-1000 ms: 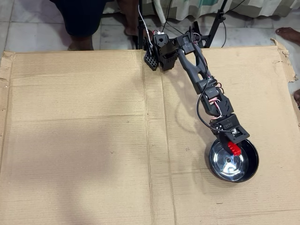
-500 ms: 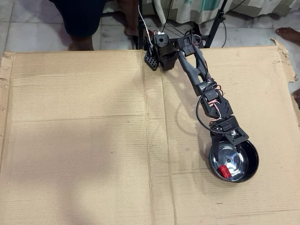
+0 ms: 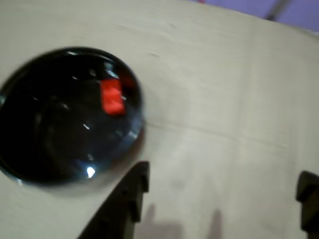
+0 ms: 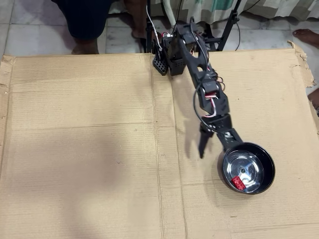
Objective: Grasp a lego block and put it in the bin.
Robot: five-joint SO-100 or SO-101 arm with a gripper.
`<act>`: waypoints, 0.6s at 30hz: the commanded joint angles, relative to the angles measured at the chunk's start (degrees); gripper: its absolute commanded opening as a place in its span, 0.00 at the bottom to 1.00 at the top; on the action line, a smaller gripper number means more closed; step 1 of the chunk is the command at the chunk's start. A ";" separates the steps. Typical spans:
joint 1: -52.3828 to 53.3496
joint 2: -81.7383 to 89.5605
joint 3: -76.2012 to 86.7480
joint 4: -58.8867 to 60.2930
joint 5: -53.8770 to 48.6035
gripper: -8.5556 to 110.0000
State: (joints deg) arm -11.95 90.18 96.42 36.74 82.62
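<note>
The red block (image 4: pixel 239 182) sits inside the bowl (image 4: pixel 263 181) at lower right of the overhead view, the gripper (image 4: pixel 215 145) beside it with jaws spread and empty, no readable writing.

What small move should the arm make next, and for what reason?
Probably lift and draw back toward its base. The red lego brick already lies inside the bowl, and the gripper is open and empty beside it over the cardboard.
</note>
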 commanded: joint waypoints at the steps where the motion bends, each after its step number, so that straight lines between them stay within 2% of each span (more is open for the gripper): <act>1: 3.43 11.07 6.42 1.23 -3.69 0.35; 9: 12.13 32.26 31.82 0.44 -14.41 0.35; 18: 12.04 49.04 48.43 0.35 -17.49 0.35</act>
State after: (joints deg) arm 0.26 135.09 143.26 37.35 65.30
